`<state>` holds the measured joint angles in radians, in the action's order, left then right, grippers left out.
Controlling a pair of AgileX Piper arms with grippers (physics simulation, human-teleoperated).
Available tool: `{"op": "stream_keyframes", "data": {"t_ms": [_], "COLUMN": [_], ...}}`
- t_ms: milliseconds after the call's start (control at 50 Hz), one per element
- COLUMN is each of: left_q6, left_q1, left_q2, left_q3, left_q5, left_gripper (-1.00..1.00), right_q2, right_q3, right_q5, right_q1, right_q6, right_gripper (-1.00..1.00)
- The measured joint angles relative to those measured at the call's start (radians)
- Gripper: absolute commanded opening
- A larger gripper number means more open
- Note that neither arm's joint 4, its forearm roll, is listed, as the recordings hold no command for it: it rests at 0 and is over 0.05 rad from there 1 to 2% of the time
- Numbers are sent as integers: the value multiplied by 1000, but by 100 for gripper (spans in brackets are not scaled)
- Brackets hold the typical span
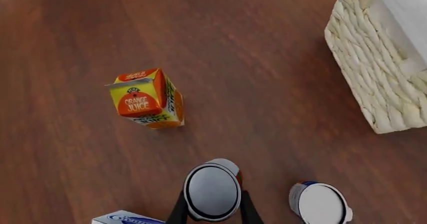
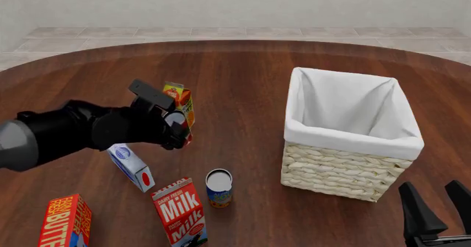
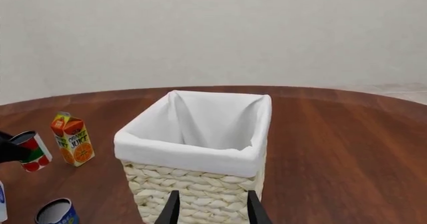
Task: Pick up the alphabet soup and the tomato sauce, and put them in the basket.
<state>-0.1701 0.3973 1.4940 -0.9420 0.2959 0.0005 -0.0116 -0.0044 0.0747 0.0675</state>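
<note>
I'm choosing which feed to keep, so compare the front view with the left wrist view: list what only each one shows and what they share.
Only the front view shows the milk carton, the butter box, and the right gripper with its fingers apart.

Only the left wrist view shows, from above, the left gripper with a finger on each side of the tomato sauce.

Both show the tomato sauce, the alphabet soup, the orange juice carton, the basket and the blue-and-white box.
</note>
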Motion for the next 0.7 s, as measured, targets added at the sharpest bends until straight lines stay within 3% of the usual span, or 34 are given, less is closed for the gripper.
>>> {"op": "stream_keyframes", "data": {"t_ms": [700], "left_q6": [-3], "left_q1": [86], "left_q2": [-71], "left_q3": [-109], "left_q5": [97], "left_gripper": [-100], "right_q2": [0], "right_q3": [-2], "right_q5": [-4], "right_q1": [1], "right_q6": [3], "right_gripper": [100]}}
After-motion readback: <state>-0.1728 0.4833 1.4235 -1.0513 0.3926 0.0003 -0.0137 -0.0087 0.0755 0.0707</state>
